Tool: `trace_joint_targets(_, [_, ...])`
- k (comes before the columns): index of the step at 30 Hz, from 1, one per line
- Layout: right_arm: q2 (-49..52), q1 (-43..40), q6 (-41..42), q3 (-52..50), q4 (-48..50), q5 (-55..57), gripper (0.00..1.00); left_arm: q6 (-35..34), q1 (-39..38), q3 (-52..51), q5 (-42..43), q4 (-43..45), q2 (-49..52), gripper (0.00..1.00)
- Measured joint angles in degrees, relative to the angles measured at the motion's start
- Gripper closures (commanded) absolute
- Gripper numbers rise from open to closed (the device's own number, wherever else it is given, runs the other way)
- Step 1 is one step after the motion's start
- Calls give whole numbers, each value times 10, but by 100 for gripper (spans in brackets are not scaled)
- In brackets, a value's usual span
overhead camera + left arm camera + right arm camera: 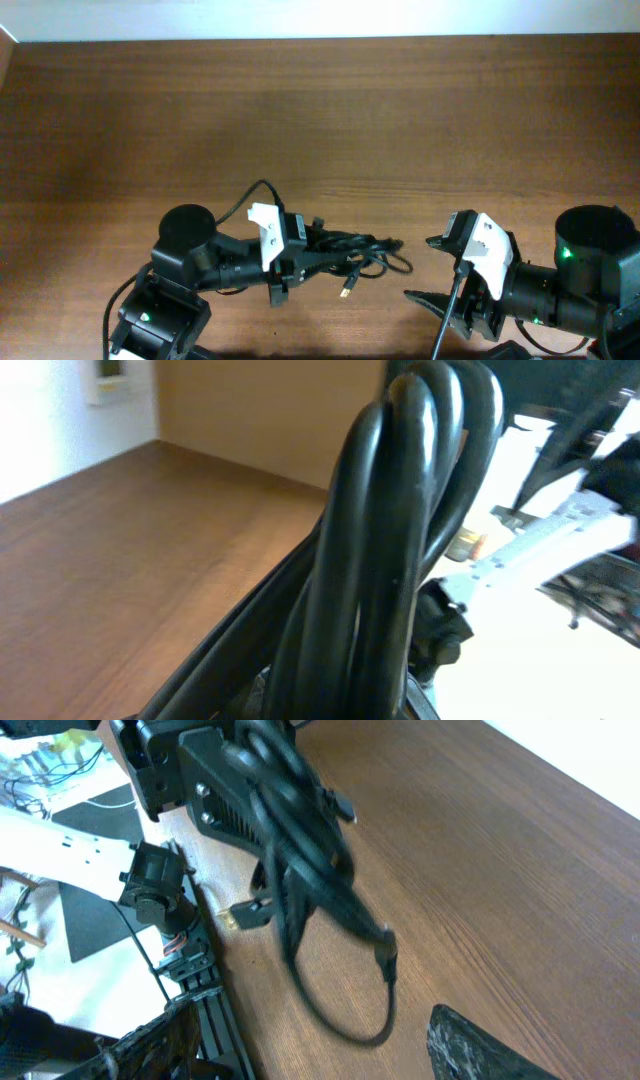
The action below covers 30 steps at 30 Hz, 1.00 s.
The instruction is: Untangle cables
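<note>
The brown wooden table [320, 120] was seen from overhead to run bare up to its far edge beneath a white strip of wall [320, 18], so wide open room was left beyond both arms, whereas everything was crowded toward the near edge. The bundle of thin black cables [365, 248] was stretched along that near side, one end pinched in the narrowly closed black-and-white left gripper [316, 248] and the other end reaching toward the right gripper [428, 270], whose jaws were spread wide and kept apart from the cords. A small gold-tipped plug [347, 291] hung in the air just nearer than the bundle. In the left wrist view the doubled-over cords [390, 560] were shown, filling the frame close to the lens, with the tabletop beside them. In the right wrist view the table's near edge and the clutter past it were revealed, the plug [238, 917] appeared close to that edge, and a slack loop [340, 1020] was shown hanging from the clamped strands, near one dark fingertip [480, 1045].
</note>
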Motion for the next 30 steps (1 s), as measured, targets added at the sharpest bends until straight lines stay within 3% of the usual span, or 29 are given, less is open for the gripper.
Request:
trace_joint_targets(5, [0,0,-12,0,23,-15,71,0,-70,0,2,5,0,100])
trace_joint_targets(9, [0,0,-16,0,5,-17,80,-2,-70,0,0,7,0,100])
trace_joint_targets(12, [0,0,-20,0,-3,-17,80,-7,-78,-1,7,31,8,100])
trace_joint_targets(14, [0,0,-22,0,-5,-17,96,-14,-94,-1,8,58,22,100])
trace_joint_targets(20, [-3,0,-30,0,-16,-7,96,-26,-113,-1,12,86,53,100])
trace_joint_targets(22, [-3,0,31,0,-24,38,96,-63,-117,-1,-7,84,54,100])
trace_joint_targets(25, [4,0,151,0,-49,141,96,-167,-125,1,-110,34,54,100])
trace_joint_targets(30, [5,0,216,0,-49,185,96,-247,-125,1,-172,35,55,100])
